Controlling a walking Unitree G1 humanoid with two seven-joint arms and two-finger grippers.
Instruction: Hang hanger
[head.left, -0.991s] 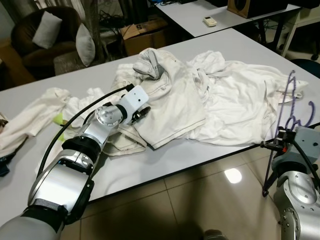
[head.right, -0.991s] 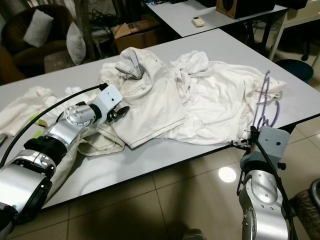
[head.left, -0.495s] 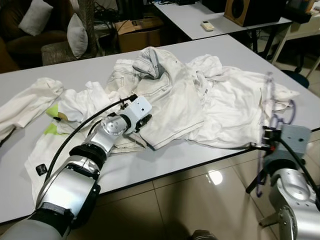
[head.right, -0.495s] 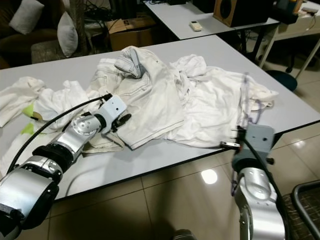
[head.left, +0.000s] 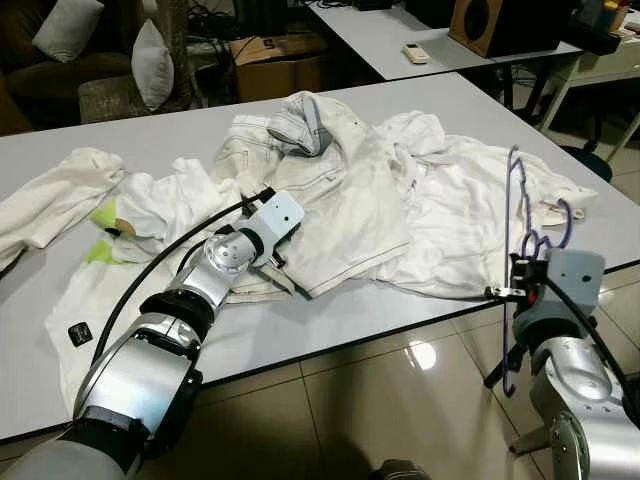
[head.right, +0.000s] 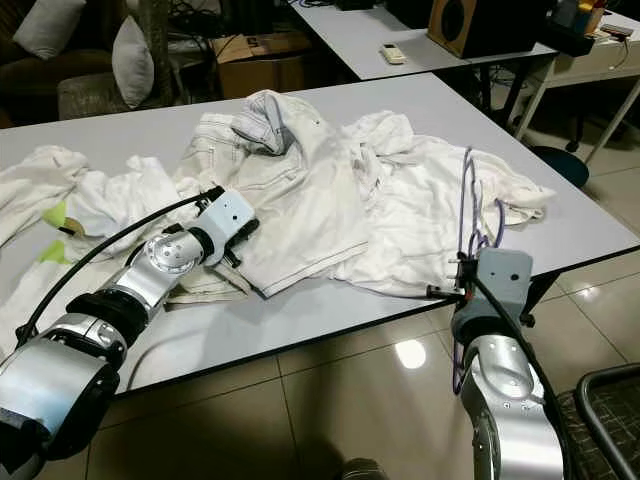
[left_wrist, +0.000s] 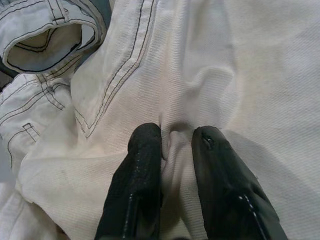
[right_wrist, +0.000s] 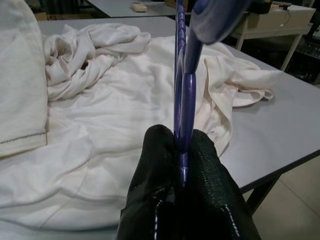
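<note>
Left eye view: grey table (head.left: 330, 320) carries a spread of white clothes. White trousers (head.left: 340, 200) lie across the middle, waistband toward the far edge; a white shirt (head.left: 470, 220) lies beside them toward the right edge; more white garments (head.left: 90, 200) lie toward the left edge. Left gripper (head.left: 278, 255) rests on the trousers near the table's near edge. Right gripper (head.left: 520, 290) is just off the near-right edge, holding a purple hanger (head.left: 525, 215) that stands upright, its top over the shirt's edge. Tiled floor (head.left: 350, 410) below.

Right eye view: same layout. A second table (head.right: 400, 35) stands behind, with a remote (head.right: 394, 55) on it.

Left wrist view: the two black fingers (left_wrist: 145, 165) are nearly together, pinching a small fold of trouser fabric between them.

Right wrist view: fingers (right_wrist: 160, 165) clamped on the hanger's shoulder near the hook; the hanger rises edge-on from the grip, shirt and table edge behind it.
</note>
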